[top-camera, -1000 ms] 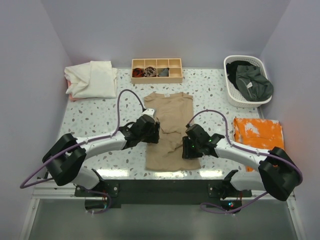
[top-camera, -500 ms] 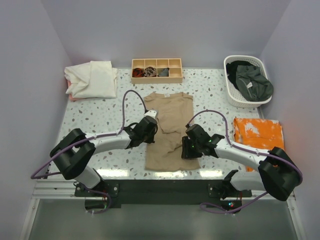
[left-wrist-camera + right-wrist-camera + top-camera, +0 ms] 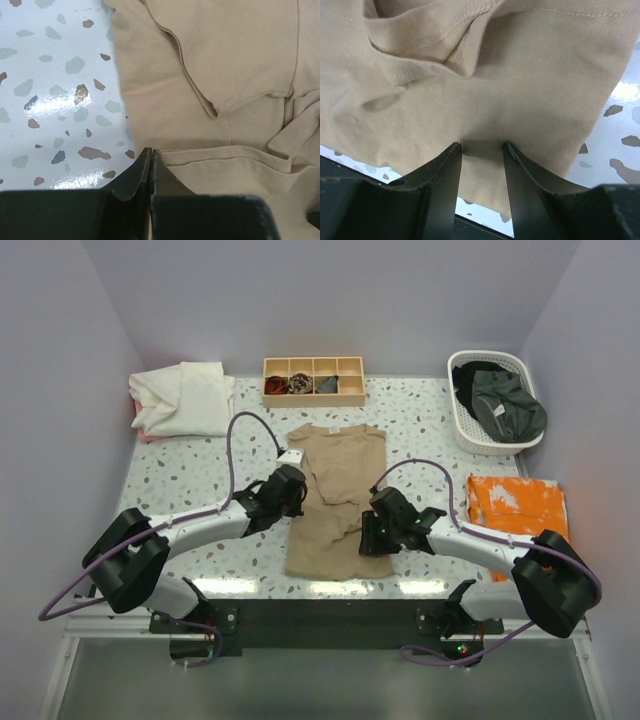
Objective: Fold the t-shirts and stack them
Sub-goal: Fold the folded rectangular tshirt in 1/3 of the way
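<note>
A tan t-shirt [image 3: 335, 490] lies flat mid-table, collar away from me, with creased folds near its middle. My left gripper [image 3: 288, 490] sits at the shirt's left edge. In the left wrist view this gripper [image 3: 151, 151] is shut, its tips meeting on the edge of the tan cloth [image 3: 240, 65], and a raised fold runs right from them. My right gripper [image 3: 372, 530] rests on the shirt's lower right part. Seen from the right wrist, it [image 3: 481, 145] stands open, both tips pressing into the cloth [image 3: 495, 85].
Folded cream-white shirts [image 3: 183, 398] lie at the back left. A wooden divided tray [image 3: 313, 380] stands at the back centre. The white basket [image 3: 470, 425] at the back right holds dark shirts [image 3: 505, 405]. An orange cloth [image 3: 517, 505] lies at the right edge.
My left gripper has shut at the shirt's left edge and shifted slightly back and left. The shirt's lower right side has drawn inward. My right gripper moved a little left.
</note>
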You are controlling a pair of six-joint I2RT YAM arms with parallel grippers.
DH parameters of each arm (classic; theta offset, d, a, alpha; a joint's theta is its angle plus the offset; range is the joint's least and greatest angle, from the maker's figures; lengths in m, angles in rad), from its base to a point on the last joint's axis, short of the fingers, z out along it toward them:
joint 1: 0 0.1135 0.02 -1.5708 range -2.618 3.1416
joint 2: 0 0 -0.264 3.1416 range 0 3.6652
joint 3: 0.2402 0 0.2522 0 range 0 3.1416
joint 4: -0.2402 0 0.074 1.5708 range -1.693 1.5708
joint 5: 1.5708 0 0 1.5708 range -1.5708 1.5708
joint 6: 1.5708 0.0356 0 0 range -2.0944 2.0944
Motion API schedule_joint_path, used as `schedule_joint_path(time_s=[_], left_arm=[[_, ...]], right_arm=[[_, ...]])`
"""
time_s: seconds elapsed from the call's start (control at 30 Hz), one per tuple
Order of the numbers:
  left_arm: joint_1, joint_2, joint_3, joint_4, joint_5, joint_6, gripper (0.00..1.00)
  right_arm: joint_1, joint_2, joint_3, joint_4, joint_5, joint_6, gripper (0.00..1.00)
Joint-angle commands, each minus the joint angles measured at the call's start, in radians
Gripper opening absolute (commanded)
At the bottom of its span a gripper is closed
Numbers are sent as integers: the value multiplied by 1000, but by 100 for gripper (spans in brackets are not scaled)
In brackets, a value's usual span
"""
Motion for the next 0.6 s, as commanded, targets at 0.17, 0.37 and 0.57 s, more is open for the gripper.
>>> schedule_joint_path(time_s=[0.17, 0.37, 0.57], left_arm=[[32, -58, -20, -28, -99, -35, 0], [50, -36, -26, -56, -119, -55, 0], [57, 27, 1, -50, -81, -47, 81]], right_arm=[[5, 60, -47, -34, 23, 11, 44], [5, 69, -47, -32, 23, 14, 44], [5, 40, -55, 4, 0, -3, 44]])
